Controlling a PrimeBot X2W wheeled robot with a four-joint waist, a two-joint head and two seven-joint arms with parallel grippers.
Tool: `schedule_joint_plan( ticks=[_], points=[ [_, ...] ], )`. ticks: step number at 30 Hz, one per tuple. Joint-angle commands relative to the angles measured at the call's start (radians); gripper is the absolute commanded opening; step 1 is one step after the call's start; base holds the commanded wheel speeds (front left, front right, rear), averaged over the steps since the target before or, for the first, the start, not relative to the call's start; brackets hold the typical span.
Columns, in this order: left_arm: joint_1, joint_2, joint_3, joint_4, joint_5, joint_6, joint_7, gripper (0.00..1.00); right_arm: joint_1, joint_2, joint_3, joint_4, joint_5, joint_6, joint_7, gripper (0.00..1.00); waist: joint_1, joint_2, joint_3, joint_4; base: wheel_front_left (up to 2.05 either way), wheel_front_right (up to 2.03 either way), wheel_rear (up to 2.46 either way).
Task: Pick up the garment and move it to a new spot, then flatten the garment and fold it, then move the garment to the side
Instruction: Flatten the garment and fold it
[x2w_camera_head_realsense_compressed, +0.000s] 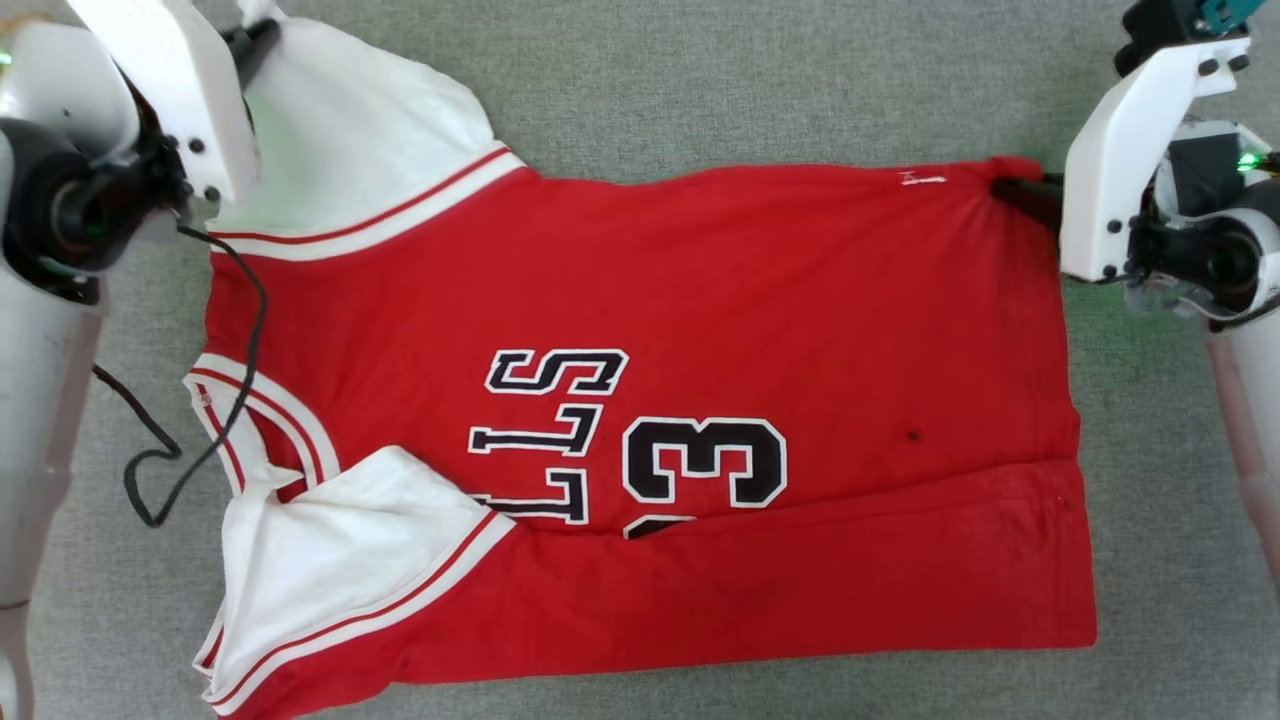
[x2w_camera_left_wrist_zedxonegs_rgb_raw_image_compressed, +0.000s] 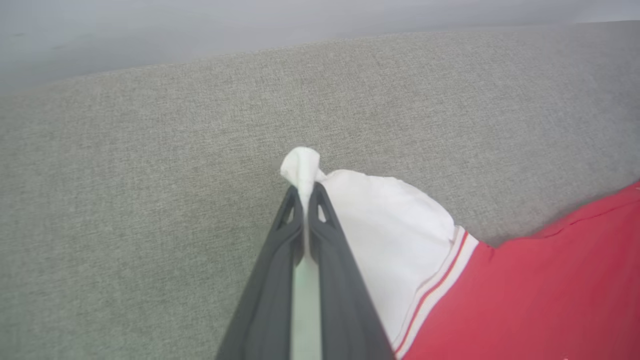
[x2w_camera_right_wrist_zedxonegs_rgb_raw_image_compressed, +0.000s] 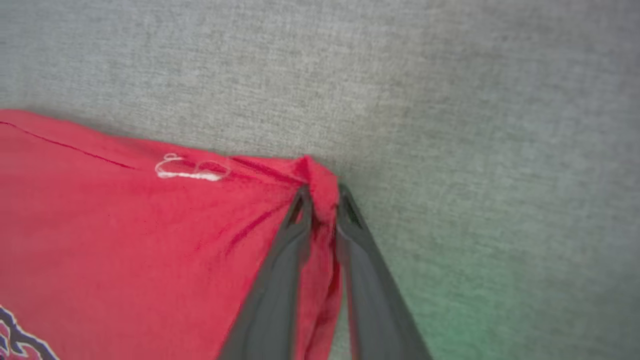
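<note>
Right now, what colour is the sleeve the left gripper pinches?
White. The sleeve, held by the left gripper, shows best in the left wrist view.

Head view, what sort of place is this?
Likely a robot test bench for garment folding: a plain grey fabric surface, a red jersey laid out, left gripper and right gripper pinching its edges.

The head camera looks straight down on the red, white-sleeved jersey shirt (x2w_camera_head_realsense_compressed: 700, 290); both wrist cameras view its far corners closely.
</note>
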Motion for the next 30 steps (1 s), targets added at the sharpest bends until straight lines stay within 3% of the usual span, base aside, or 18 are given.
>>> schedule_joint_plan(
  ticks=[1,13,22,30],
  points=[
    [0.014,-0.001,0.000,0.002,-0.006,-0.004,-0.007,0.00,0.070,0.036,0.034,0.055,-0.004,-0.001,0.029,0.00,0.0000,0.0000,-0.004,0.002,0.00,0.00,0.00],
    [0.155,0.011,0.045,-0.024,-0.046,-0.013,-0.124,0.00,0.086,-0.035,0.042,-0.085,0.022,-0.001,-0.101,0.00,0.0000,0.0000,-0.159,0.015,0.00,0.00,0.00],
    [0.534,0.038,0.141,-0.155,-0.133,0.049,-0.253,0.00,0.350,-0.085,0.025,-0.230,0.057,-0.001,-0.183,0.00,0.0000,0.0000,-0.322,0.031,0.00,0.00,0.00],
    [0.879,-0.017,0.160,-0.238,-0.206,0.101,-0.321,0.00,0.598,-0.076,-0.048,-0.244,0.051,-0.001,-0.286,0.00,0.0000,0.0000,-0.399,0.045,0.00,0.00,0.00]
  ],
)
